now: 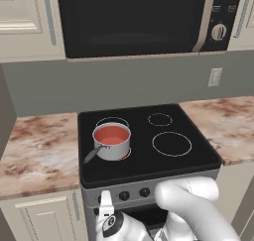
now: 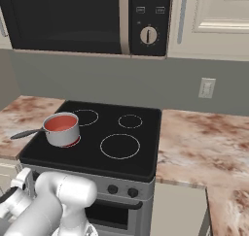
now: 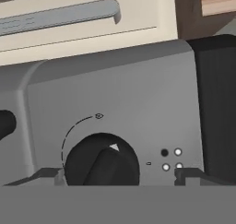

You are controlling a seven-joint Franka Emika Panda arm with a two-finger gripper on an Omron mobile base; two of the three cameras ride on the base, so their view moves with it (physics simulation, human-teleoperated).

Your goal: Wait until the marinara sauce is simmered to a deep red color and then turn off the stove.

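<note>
On the front-left burner ring of the stove [image 1: 149,158], the marinara sauce [image 1: 111,135] lies salmon-red inside a steel saucepan [image 1: 113,149], handle toward the front-left corner. Down at the silver front panel, the fingers [image 3: 184,174] stand spread apart either side of a black knob [image 3: 101,162], gripping nothing.

Marinara sauce [image 1: 111,134], a smooth, flat, salmon-red round, fills a steel saucepan on the front-left burner of the stove [image 1: 171,161]. The stove has a black glass top with white rings and a silver knob panel.
</note>
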